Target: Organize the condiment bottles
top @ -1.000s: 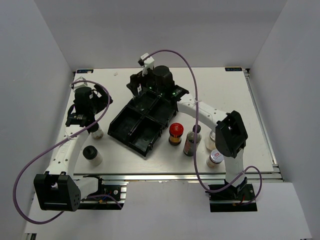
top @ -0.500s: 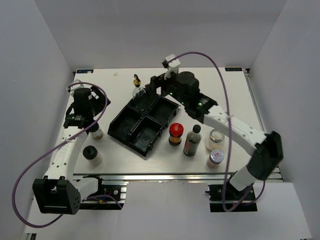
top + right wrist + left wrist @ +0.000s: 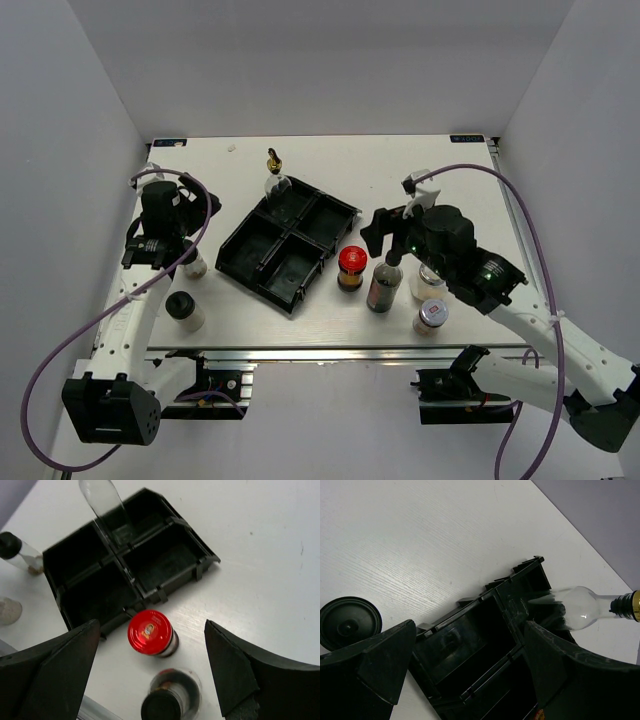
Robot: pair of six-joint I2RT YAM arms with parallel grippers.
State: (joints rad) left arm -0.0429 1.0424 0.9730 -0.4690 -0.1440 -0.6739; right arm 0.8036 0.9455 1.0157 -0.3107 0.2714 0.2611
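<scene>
In the black tray [image 3: 285,262], far compartment, stands the clear gold-capped bottle [image 3: 274,180]. Left gripper [image 3: 470,627] and right gripper [image 3: 152,625] gape, holding nothing.

The black four-compartment tray [image 3: 288,238] lies diagonally mid-table. A tall clear gold-capped bottle [image 3: 275,182] fills its far compartment, and the other three stand open from above. Only a narrow gap separates the tray from the red-lidded jar [image 3: 351,266], which stands just beside the dark black-capped bottle [image 3: 383,286]. Two silver-lidded jars [image 3: 432,315] crowd the near right. Two white black-capped bottles [image 3: 184,310] stand left of the tray. Bare table [image 3: 430,170] runs wide along the far edge.
</scene>
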